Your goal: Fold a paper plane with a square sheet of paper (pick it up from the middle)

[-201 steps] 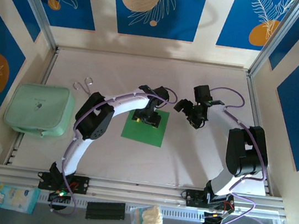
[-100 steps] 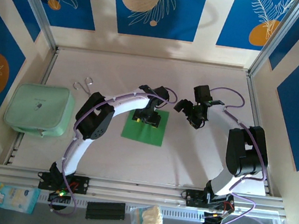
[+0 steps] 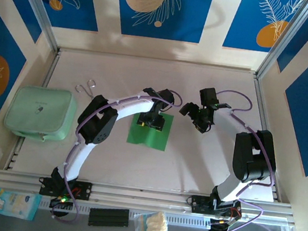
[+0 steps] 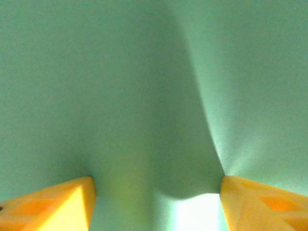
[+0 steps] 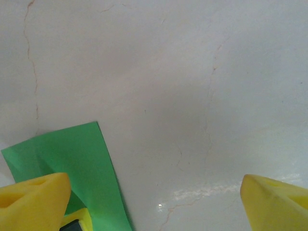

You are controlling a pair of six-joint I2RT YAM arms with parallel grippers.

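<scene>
Progress: very early. The square sheet of paper (image 3: 150,137) lies on the table (image 3: 204,168) just left of centre. From above it reads as a single layer with no crease lines I can make out, so no paper plane shape exists and every fold is left to do.

The left gripper (image 3: 154,121) sits on the sheet's far half, about 12 o'clock from its middle. In the left wrist view the fingertips (image 4: 48,204) stand well apart and press on the green surface, and the paper rises in a soft hump between them (my reading: a pinch at the middle is starting, not closed). Nothing looks clamped yet.

The right gripper (image 3: 202,121) hangs over bare table at roughly 2 o'clock from the sheet, apart from it. In the right wrist view its jaws are wide apart and hold nothing, and one corner of the sheet lies at 7 o'clock in that frame.

Hard to make out:
- From above, the left wrist covers the sheet's far-middle part, so I cannot tell whether the paper is lifted there.
- The left wrist view is too close to take in any sheet edge.
- Both wrist views crop the fingertips at the bottom edge.

Bystanders, both well apart from the sheet: a pale pouch (image 3: 41,112) at 9 o'clock and a small pair of metal scissors (image 3: 86,88) at 10 o'clock.
</scene>
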